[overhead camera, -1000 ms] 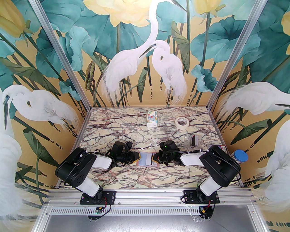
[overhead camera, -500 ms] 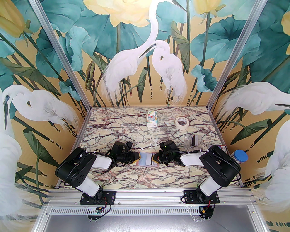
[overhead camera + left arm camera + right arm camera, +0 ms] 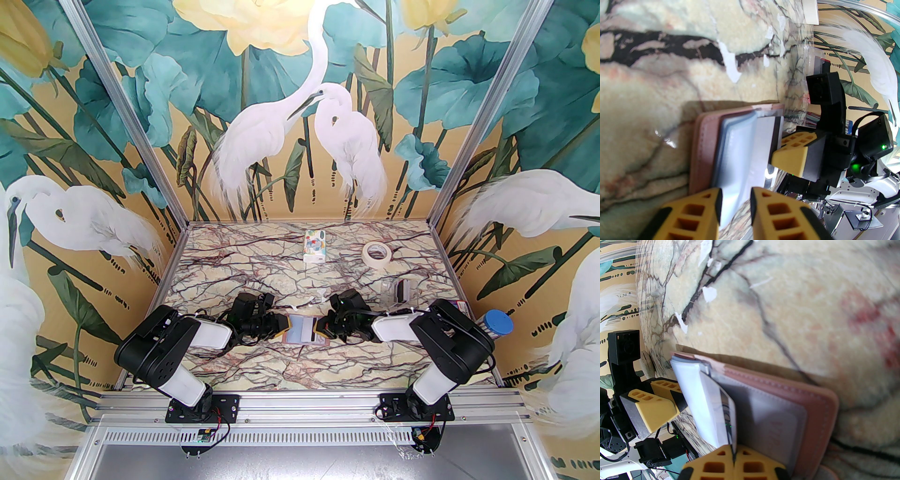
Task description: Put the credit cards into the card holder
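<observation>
Card holder (image 3: 296, 332) lay open on the marble table (image 3: 262, 276), a little toward 6 o'clock of its centre. It had a dusty-pink cover with a stitched rim and pale blue-clear sleeves inside. A whitish credit card (image 3: 308, 328) with a dark stripe sat partway over the sleeves. Right gripper (image 3: 320, 328) was at the holder's 3 o'clock side, fingers pinched tight on the card's edge. Left gripper (image 3: 282, 325) was at its 9 o'clock side, jaws part-closed with the holder's sleeve edge between them. Since a second before, the right arm had crept slightly toward 9 o'clock, card with it; left arm and holder unmoved. Bare marble ran toward 12 o'clock as far as a tissue pack (image 3: 314, 245) and a masking tape roll (image 3: 377, 254). A clear plastic box (image 3: 398, 290) sat near the right gripper's 2 o'clock. At 6 o'clock, a strip of marble separated the holder from the aluminium rail (image 3: 309, 398).
</observation>
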Robot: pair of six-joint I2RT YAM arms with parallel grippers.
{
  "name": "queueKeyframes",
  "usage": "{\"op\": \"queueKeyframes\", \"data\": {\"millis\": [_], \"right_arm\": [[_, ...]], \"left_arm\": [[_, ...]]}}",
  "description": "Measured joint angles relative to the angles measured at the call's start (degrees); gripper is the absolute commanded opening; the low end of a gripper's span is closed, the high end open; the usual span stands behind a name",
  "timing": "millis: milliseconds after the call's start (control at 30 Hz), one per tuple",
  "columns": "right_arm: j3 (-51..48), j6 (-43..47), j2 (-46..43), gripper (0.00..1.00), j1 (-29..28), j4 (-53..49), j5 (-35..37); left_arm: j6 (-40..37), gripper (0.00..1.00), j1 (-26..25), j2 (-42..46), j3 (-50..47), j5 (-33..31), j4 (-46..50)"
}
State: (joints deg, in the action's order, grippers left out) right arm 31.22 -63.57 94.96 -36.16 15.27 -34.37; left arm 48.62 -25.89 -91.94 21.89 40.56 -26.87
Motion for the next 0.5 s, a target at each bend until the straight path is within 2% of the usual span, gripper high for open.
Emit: {"op": "queueKeyframes", "data": {"millis": [500], "right_arm": [[1.46,1.53,0.63,0.0,-0.22,-1.79,-0.15]], "left_arm": [[0.0,0.28,0.0,-0.04,0.0,0.04,-0.09]]}}
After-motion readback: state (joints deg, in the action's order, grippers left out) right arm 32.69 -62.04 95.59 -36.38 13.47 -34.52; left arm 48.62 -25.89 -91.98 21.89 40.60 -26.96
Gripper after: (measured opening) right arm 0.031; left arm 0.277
